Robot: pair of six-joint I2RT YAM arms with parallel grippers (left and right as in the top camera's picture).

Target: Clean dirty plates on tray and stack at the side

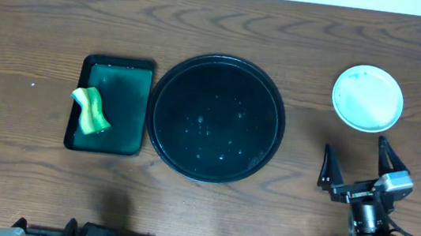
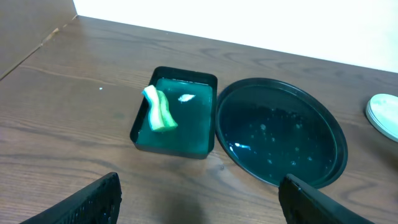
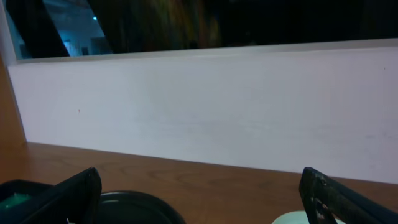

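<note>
Black tray (image 1: pixel 217 119) lies bare mid-table, plates (image 1: pixel 368 98) stacked toward the table's right edge. Both the left gripper (image 2: pixel 199 193) and right gripper (image 1: pixel 355 144) gape, empty. Seems done: pull back wide of that stack.

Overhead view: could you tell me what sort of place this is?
Probably a robot test bench for dishwashing practice: a wooden table by a plain white wall, a black tray, a sponge in a green tray.

The right hand (image 1: pixel 355 149) is spread wide and empty, its dark fingers (image 1: pixel 327 159) pointing away from the base, with the right arm (image 1: pixel 368 219) folded low behind it. The left hand (image 2: pixel 200 180) gapes less widely and is empty; from overhead it seems mostly out of view.
</note>
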